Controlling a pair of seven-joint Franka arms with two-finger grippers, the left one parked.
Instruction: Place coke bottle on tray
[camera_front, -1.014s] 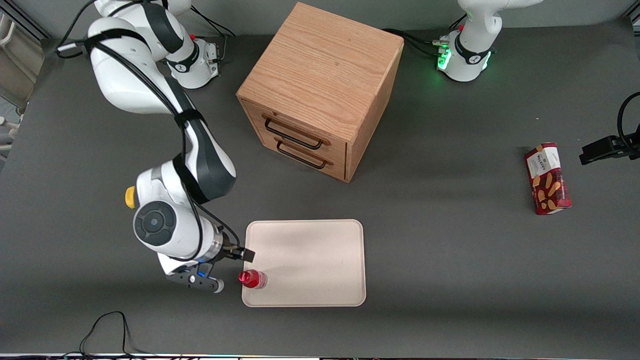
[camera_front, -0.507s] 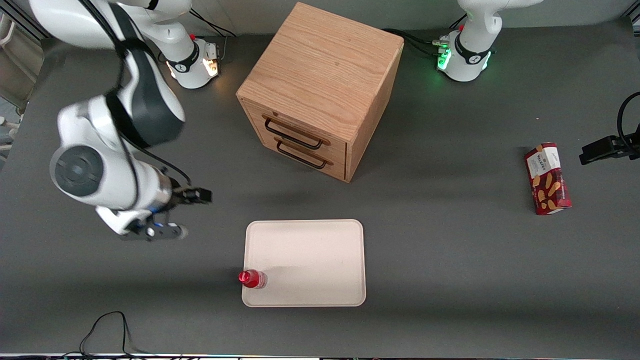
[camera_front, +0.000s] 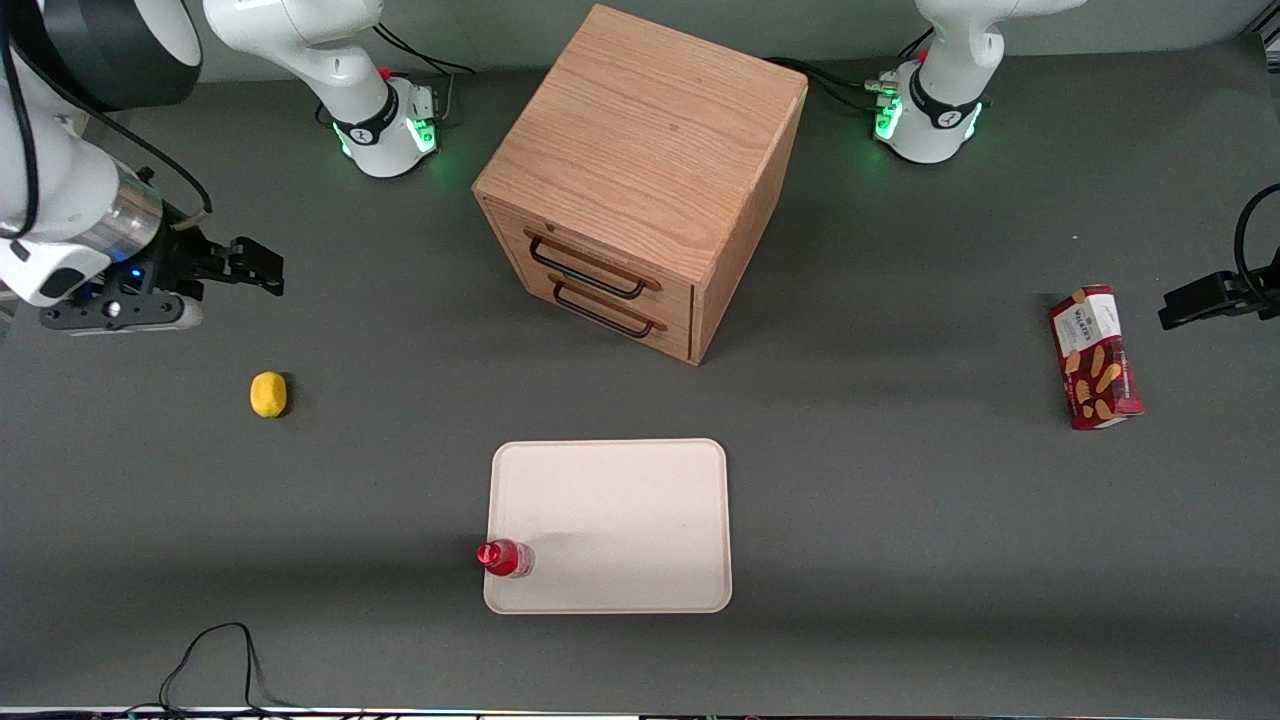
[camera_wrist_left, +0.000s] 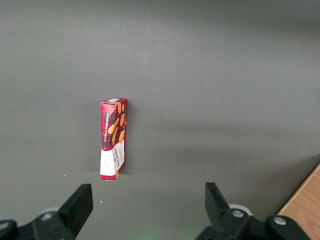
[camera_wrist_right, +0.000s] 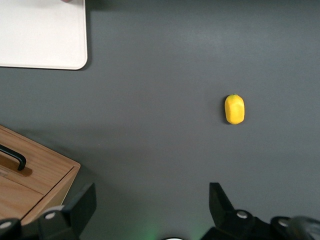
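The coke bottle (camera_front: 503, 558), small and red with a red cap, stands upright on the cream-white tray (camera_front: 620, 520), at the tray's near corner toward the working arm's end. The tray's corner also shows in the right wrist view (camera_wrist_right: 45, 40). My gripper (camera_front: 262, 268) is high up and far from the bottle, at the working arm's end of the table, farther from the front camera than the tray. Its fingers (camera_wrist_right: 82, 205) are spread wide with nothing between them, over bare table.
A yellow lemon (camera_front: 268, 394) lies on the table near my gripper, also in the right wrist view (camera_wrist_right: 234, 109). A wooden drawer cabinet (camera_front: 640, 180) stands mid-table. A red biscuit box (camera_front: 1094, 356) lies toward the parked arm's end.
My gripper has drawn away from the bottle, rising and moving toward the working arm's end of the table. The bottle stays standing on the tray. The lemon has come into view.
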